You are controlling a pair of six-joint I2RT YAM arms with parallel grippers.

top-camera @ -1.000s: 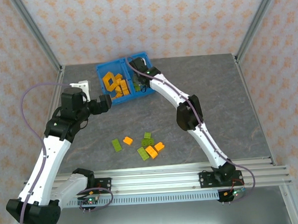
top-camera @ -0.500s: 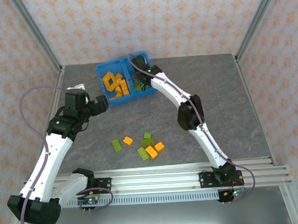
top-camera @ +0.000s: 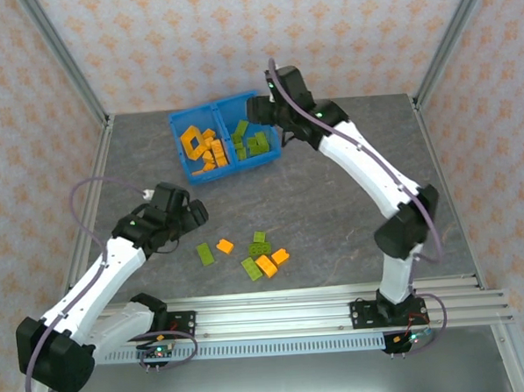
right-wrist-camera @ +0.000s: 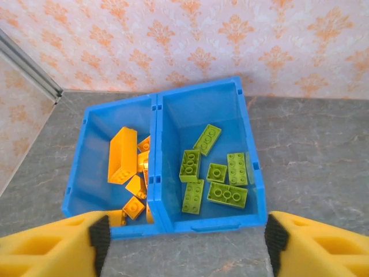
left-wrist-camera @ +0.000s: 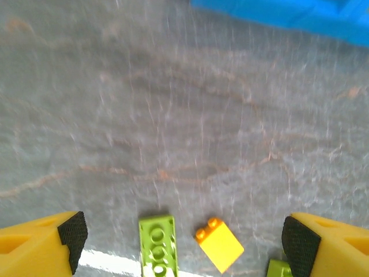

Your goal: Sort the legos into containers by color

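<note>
The blue bin (top-camera: 231, 164) stands at the back of the table, with orange legos (top-camera: 202, 146) in its left compartment and green legos (top-camera: 253, 142) in its right. In the right wrist view its middle wall (right-wrist-camera: 155, 144) parts the orange legos (right-wrist-camera: 122, 154) from the green legos (right-wrist-camera: 228, 193). My right gripper (right-wrist-camera: 187, 236) hovers open and empty above the bin's near side (top-camera: 259, 110). Several loose legos lie mid-table: a green one (top-camera: 204, 253), an orange one (top-camera: 224, 246), and a mixed cluster (top-camera: 263, 256). My left gripper (top-camera: 193, 215) is open just left of them, above a green plate (left-wrist-camera: 157, 242) and an orange brick (left-wrist-camera: 219, 243).
Grey tabletop (top-camera: 349, 183) stretches to the right of the bin and the loose bricks. An aluminium rail (top-camera: 276, 305) runs along the near edge, and frame posts (top-camera: 66, 61) stand at the back corners. The bin's blue wall (left-wrist-camera: 288, 14) shows at the top of the left wrist view.
My right gripper lifted out of the bin's green compartment, up and back. My left gripper swung from beside the bin down toward the loose legos.
</note>
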